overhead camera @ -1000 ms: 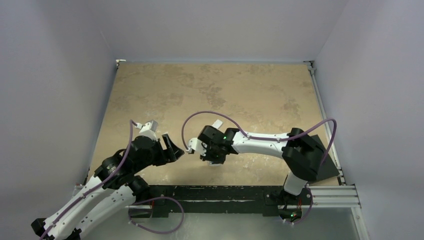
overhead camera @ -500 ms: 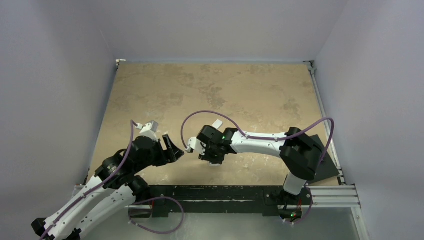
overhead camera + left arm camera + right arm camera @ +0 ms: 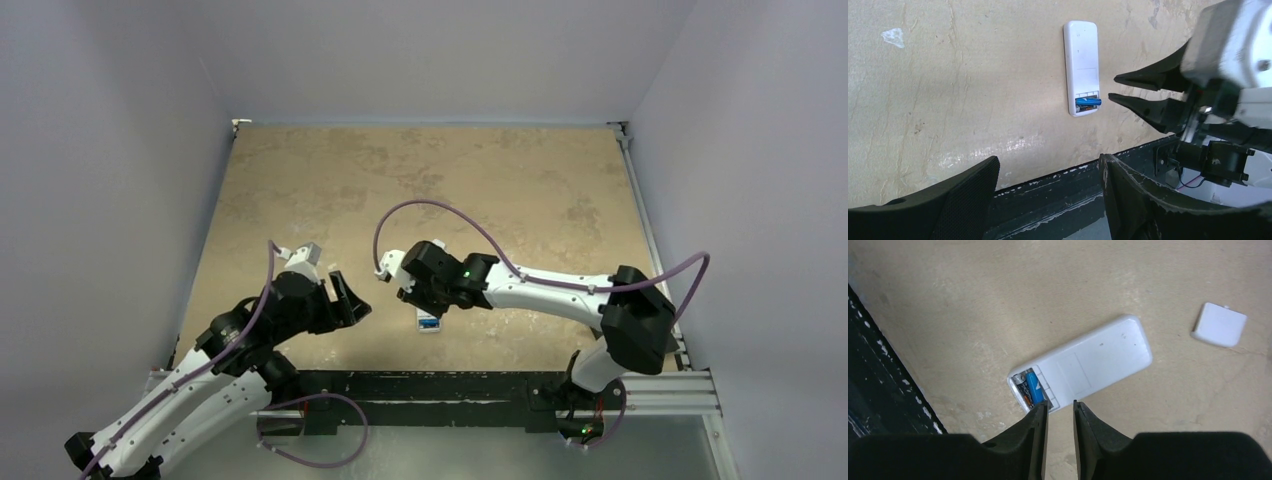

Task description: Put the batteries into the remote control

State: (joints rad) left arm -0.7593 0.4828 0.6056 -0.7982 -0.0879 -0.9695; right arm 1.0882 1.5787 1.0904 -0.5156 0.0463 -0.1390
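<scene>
The remote control (image 3: 1088, 362) lies back up on the table (image 3: 998, 290) with both batteries (image 3: 1029, 387) in its uncovered bay, the white cover (image 3: 1219, 324) lying apart, my right gripper (image 3: 1059, 410) empty and narrowly parted just beside that end, my left gripper (image 3: 1048, 165) wide open nearby

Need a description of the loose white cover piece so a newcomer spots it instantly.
On the tan table, find the long white remote control lying back-up just ahead of the right gripper's fingers. Past its closed end, not touching it, lies the cover piece: a small plain white square, much shorter than the remote and with no battery bay.
</scene>
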